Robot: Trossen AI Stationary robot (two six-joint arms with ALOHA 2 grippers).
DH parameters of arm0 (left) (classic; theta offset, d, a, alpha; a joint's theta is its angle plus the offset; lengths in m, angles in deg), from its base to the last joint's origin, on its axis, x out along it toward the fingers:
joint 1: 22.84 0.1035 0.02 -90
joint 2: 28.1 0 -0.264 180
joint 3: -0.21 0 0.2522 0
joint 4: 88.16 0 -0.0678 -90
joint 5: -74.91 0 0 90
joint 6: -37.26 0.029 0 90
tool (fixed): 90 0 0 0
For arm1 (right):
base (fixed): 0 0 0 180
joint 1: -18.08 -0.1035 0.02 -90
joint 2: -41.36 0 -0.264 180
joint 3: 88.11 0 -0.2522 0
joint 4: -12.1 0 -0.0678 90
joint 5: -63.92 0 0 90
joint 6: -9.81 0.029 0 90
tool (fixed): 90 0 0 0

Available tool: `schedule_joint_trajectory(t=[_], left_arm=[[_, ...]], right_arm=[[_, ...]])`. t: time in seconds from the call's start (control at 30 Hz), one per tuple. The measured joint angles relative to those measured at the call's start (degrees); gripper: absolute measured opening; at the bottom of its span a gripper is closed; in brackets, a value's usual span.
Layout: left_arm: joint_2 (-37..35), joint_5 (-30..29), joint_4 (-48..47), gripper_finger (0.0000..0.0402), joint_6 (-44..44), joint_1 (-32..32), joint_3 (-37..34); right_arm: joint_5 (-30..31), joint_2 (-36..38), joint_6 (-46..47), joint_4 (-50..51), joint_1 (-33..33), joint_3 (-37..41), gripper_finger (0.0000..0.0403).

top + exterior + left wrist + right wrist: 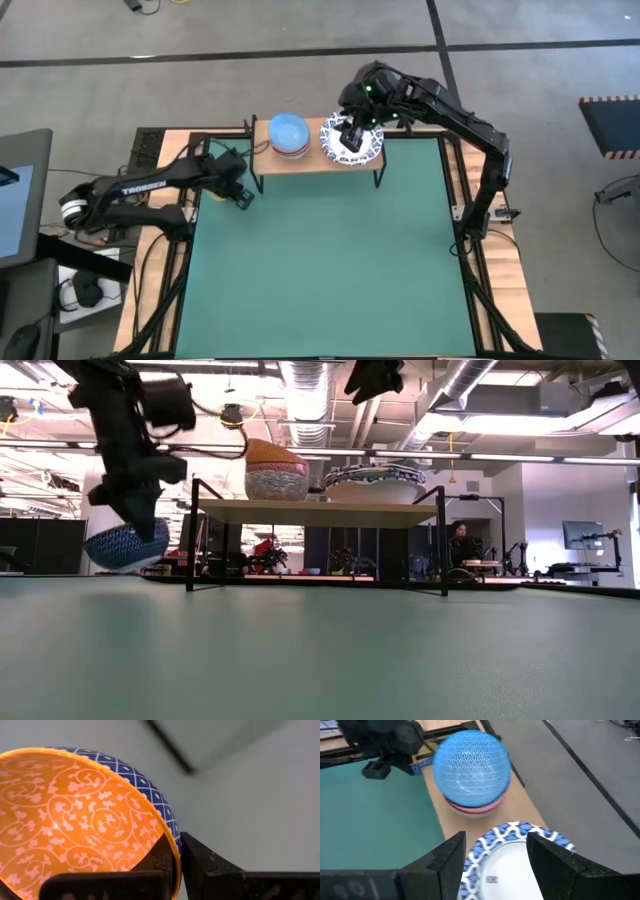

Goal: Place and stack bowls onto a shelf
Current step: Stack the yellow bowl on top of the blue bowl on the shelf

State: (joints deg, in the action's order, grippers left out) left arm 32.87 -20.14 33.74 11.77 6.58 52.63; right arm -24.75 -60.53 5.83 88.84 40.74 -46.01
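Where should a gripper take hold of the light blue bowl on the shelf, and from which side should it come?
Grip the rim of the light blue bowl, coming from above. It sits upright and open on top of a red bowl on the shelf, so one finger can go inside the wall and one outside. The far side from the white bowls looks freest.

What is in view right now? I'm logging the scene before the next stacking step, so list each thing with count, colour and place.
Shelf: one, light wood on black legs, at the table's far edge.
Small-bowl stack: one stack, light blue bowl on top, a red one beneath, on the shelf's left part; how many it holds cannot be told.
Wide bowls: white with blue lattice rims, stacked on the shelf's right part; count unclear.
Orange bowl: one, orange inside, blue lattice outside, held off the table left of the shelf.
Table: one, green top.
Left gripper: shut on the orange bowl's rim.
Right gripper: open, above the wide bowls.
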Motion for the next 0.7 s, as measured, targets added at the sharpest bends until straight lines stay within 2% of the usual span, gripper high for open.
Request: schedule_joint_trajectory(t=[0.2, 0.4, 0.53, 0.7], left_arm=[[-4.03, 3.47, -2.04, 0.0003, -1.42, -11.89, 0.04], [-4.87, 4.19, -0.96, 0.0002, -1.17, -27.04, 0.06], [-4.69, 1.15, 0.03, 0.0002, -0.15, -36.8, 0.06], [-4.69, -6.72, 4.26, 0.0002, 3.44, -48.72, 0.1]], right_arm=[[-0.04, 0.0, 3.86, 0.03, -3.32, -0.02, 0.0234], [-0.02, -0.42, 9.39, 1.71, -7.91, 0.54, 0.0234], [0.01, -0.7, 17.76, 1.9, -11.29, 4.14, 0.0234], [-0.05, -0.6, 29.55, -3.17, -17.0, 11.69, 0.0234]])
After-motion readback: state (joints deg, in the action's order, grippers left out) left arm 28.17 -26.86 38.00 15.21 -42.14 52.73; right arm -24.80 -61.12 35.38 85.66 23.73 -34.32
